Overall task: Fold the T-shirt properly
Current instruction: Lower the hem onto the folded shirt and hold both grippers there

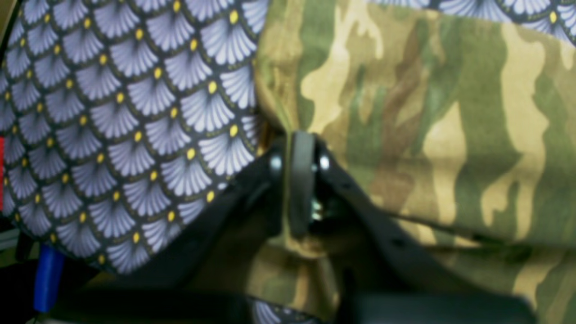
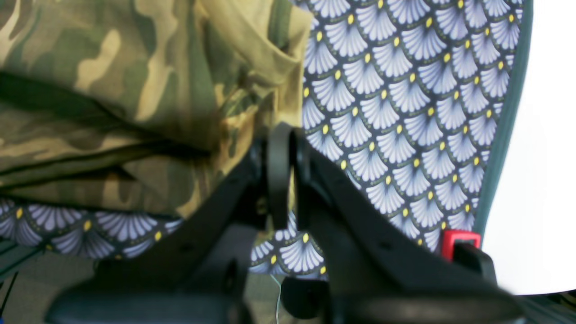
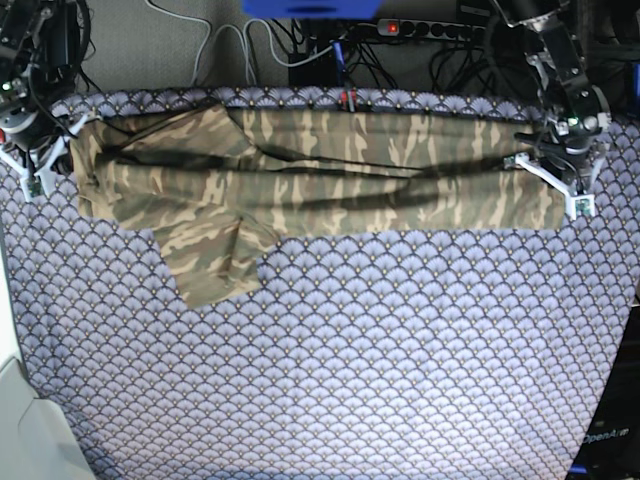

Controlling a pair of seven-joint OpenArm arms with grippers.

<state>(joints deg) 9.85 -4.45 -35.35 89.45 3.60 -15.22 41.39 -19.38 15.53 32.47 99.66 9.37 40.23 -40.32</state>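
Patterned cloth (image 3: 330,380) covers the table; both grippers, left (image 1: 300,155) and right (image 2: 284,148), pinch the shirt (image 3: 330,180) ends, stretching it flat for folding.

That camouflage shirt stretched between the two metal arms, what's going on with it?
Two robot arms are folding a camouflage T-shirt on a table covered in fan-patterned cloth. The shirt lies as a long band across the far side, one sleeve sticking out toward the near side. The right gripper is clamped on the shirt's edge at one end; the left gripper sits at the other end with cloth between its nearly closed jaws.
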